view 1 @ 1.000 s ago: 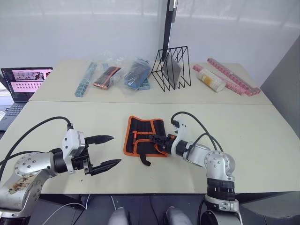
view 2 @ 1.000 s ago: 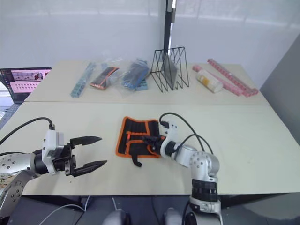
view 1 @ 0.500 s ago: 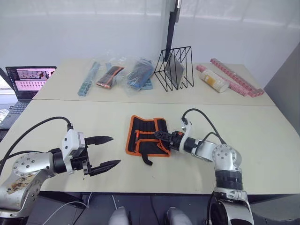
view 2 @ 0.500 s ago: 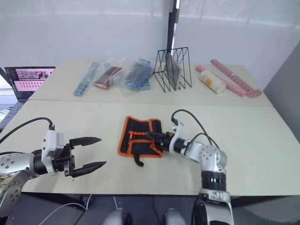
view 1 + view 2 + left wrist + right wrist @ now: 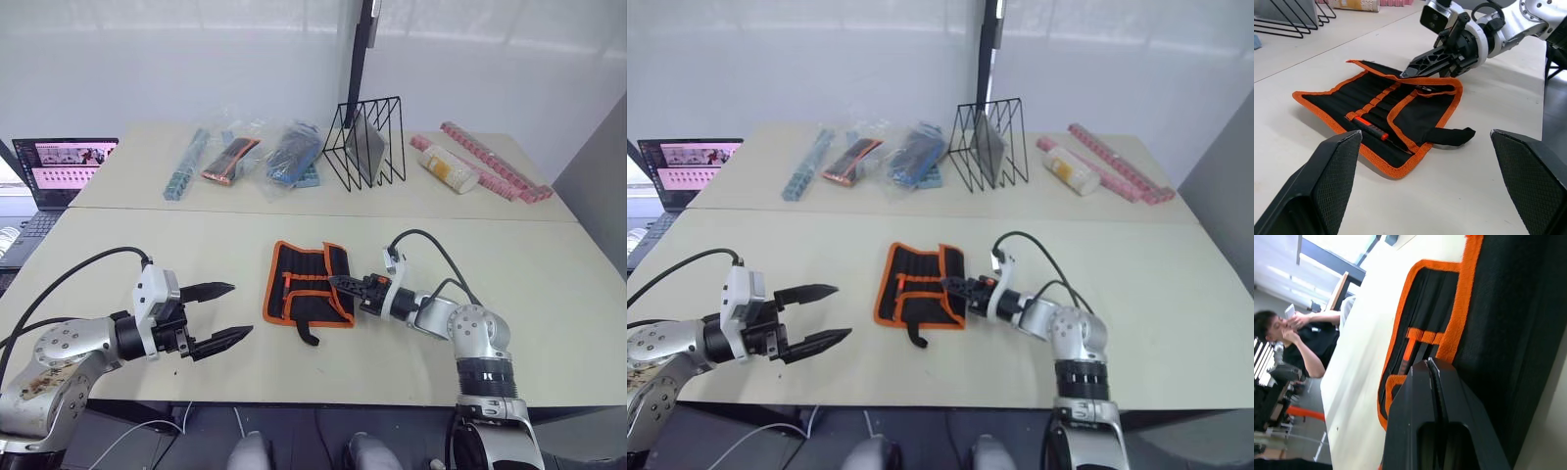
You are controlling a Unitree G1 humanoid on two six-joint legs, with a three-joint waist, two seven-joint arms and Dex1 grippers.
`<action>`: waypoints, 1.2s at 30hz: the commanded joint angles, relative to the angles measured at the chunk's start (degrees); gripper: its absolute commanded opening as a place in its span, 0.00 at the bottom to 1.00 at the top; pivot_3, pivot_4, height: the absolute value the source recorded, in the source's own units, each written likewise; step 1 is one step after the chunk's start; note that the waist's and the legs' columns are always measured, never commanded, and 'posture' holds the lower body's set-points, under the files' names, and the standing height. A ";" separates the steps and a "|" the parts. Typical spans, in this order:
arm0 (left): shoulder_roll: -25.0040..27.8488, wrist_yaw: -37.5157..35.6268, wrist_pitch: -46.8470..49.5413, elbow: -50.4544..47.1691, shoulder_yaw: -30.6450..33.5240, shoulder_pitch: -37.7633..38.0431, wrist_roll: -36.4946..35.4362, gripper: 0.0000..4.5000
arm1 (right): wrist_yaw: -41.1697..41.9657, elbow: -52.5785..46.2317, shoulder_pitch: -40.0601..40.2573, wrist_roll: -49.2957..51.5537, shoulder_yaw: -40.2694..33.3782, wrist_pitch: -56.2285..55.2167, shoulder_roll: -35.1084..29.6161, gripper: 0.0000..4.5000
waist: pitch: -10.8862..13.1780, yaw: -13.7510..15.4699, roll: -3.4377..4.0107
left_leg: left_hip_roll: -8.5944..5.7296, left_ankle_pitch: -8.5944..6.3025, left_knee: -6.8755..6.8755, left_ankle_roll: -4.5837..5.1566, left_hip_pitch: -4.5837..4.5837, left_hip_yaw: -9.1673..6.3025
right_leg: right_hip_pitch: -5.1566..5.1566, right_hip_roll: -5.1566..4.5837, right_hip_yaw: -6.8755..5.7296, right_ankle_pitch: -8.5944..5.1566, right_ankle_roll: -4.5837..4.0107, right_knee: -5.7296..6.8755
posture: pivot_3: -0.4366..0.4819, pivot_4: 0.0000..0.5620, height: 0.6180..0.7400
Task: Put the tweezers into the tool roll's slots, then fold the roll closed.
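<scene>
The tool roll (image 5: 307,284) lies unrolled on the near table, black with orange trim, its strap (image 5: 1449,137) trailing off the near edge. Its slots (image 5: 1376,100) run across the inner face, and a slim red-and-black tool (image 5: 1369,128) sits in one. I cannot pick out the tweezers against the black fabric. My right gripper (image 5: 339,281) is shut, its tips at the roll's right edge, with nothing visible between them. My left gripper (image 5: 223,313) hangs wide open and empty, a little left of the roll, pointing at it.
On the far table stand a wire rack (image 5: 364,142), several clear plastic packets (image 5: 235,157), a tube (image 5: 449,168) and pink strips (image 5: 495,162). A laptop (image 5: 59,166) sits at the far left. A person (image 5: 1298,342) shows beyond the table.
My right gripper has drawn back to the right, off the roll's inner face to its edge, and shut. The left gripper has stayed put. The camera shifted slightly.
</scene>
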 commanded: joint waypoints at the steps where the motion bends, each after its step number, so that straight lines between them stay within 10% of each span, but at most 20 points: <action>1: -0.13 0.54 0.30 -2.08 0.69 -0.10 -1.16 1.00 | 1.98 -2.53 1.47 -2.62 3.25 -3.03 -1.43 0.01 | 0.00 -0.01 0.00 | 0.00 0.00 0.00 0.00 0.00 0.00 | 0.00 0.00 0.00 0.00 0.00 0.00 | 0.48 0.27 0.57; 10: 0.04 0.64 0.29 -2.56 1.19 0.53 -0.95 1.00 | 3.53 -4.10 2.03 -4.72 6.49 -5.57 -2.15 0.65 | 0.00 -0.02 0.00 | 0.00 0.00 0.00 0.00 0.00 0.00 | -0.01 0.00 0.00 0.00 0.00 0.01 | 0.48 0.27 0.57; 29: 0.40 -0.14 -0.01 -1.62 0.80 -0.26 -0.24 1.00 | 15.36 -2.60 -0.29 -7.27 4.36 -18.11 -9.93 0.65 | 0.03 0.02 0.01 | 0.00 0.00 -0.01 0.00 -0.01 0.01 | -0.03 0.01 0.00 0.00 -0.01 0.00 | 0.48 0.27 0.57; 36: 0.56 -0.40 0.11 -1.24 0.62 -0.90 0.05 1.00 | 20.12 -0.20 3.75 -16.07 10.30 -32.75 -9.57 0.13 | 0.03 0.02 0.02 | 0.00 0.00 -0.01 0.00 0.00 0.01 | -0.02 0.00 0.01 0.00 0.00 0.00 | 0.48 0.27 0.57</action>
